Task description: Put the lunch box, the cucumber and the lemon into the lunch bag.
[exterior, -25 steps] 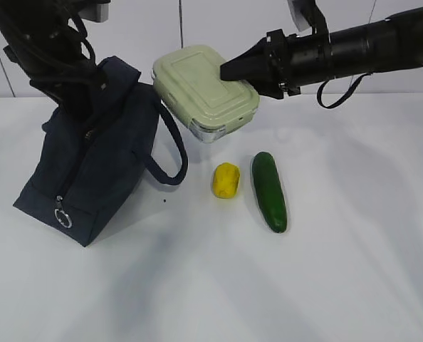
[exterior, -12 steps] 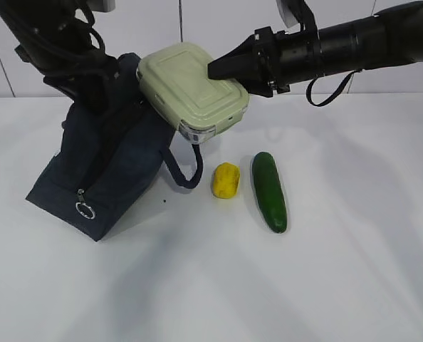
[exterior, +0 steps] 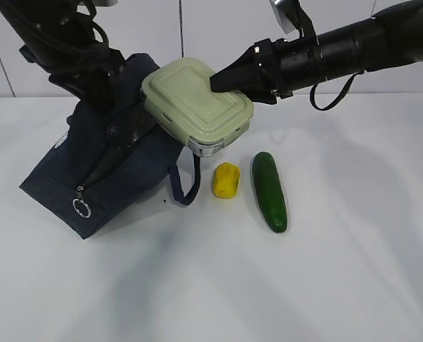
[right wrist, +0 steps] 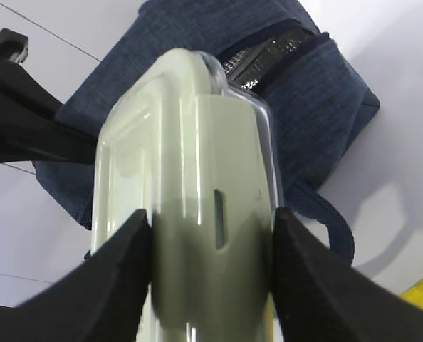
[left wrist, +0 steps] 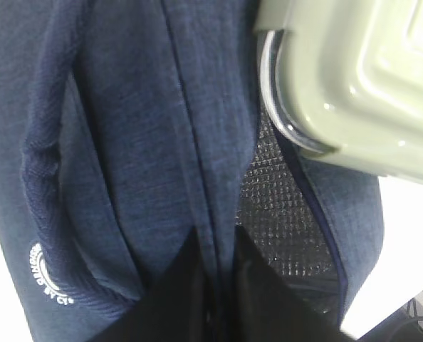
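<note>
Right gripper (exterior: 222,77) is clamped on the lunch box (exterior: 197,103), bag mouth just left; left gripper (left wrist: 218,285) pinches the lunch bag (exterior: 105,167) edge.

On the lunch bag (left wrist: 126,142), in your left wrist view, you see a small round white logo (left wrist: 49,276) printed low on the navy fabric beside a loop handle (left wrist: 44,164). Its lettering runs in a ring but is too small and blurred for you to read. In your exterior view the same mark (exterior: 63,142) shows only as a pale speck. You find no other legible text, number or brand.
</note>
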